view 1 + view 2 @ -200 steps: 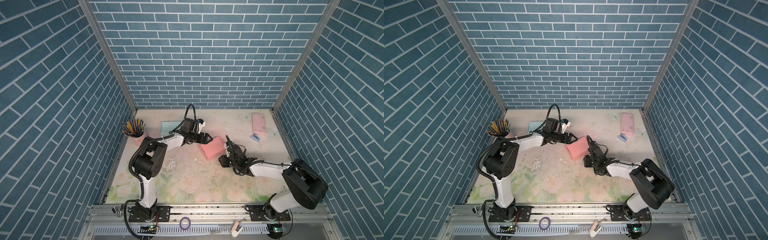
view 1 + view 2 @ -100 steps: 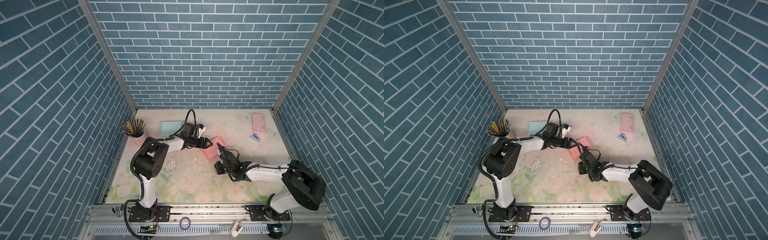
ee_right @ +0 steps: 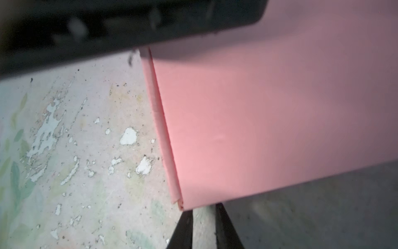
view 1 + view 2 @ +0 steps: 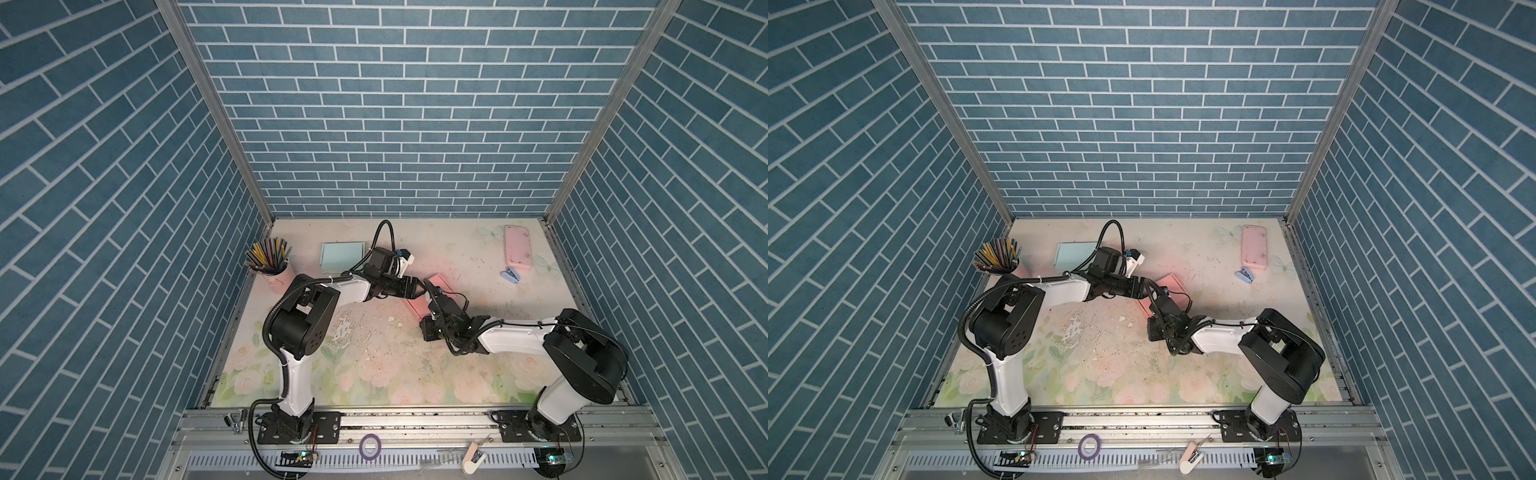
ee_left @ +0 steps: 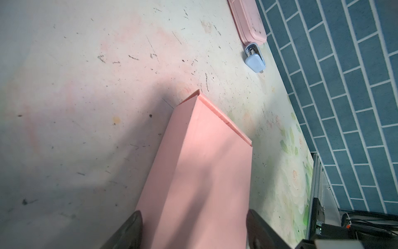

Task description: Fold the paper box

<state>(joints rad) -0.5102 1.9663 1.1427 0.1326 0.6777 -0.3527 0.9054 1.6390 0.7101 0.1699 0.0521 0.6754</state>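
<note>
Left wrist | paper box (image 5: 200,172) | plain pink, creased lengthwise

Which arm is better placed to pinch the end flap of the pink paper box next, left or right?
Right. The right tool, jaws narrow, sits at the corner of the flat pink paper box, beside its end flap. The left tool spans the box's width, not yet gripping it.

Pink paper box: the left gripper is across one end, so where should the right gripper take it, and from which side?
Probably the layered seam edge of the pink paper box, near its corner. The layers gape slightly there, offering a lip. Bring the right gripper in from the corner end, away from the left gripper, whose jaws straddle the box's width.
</note>
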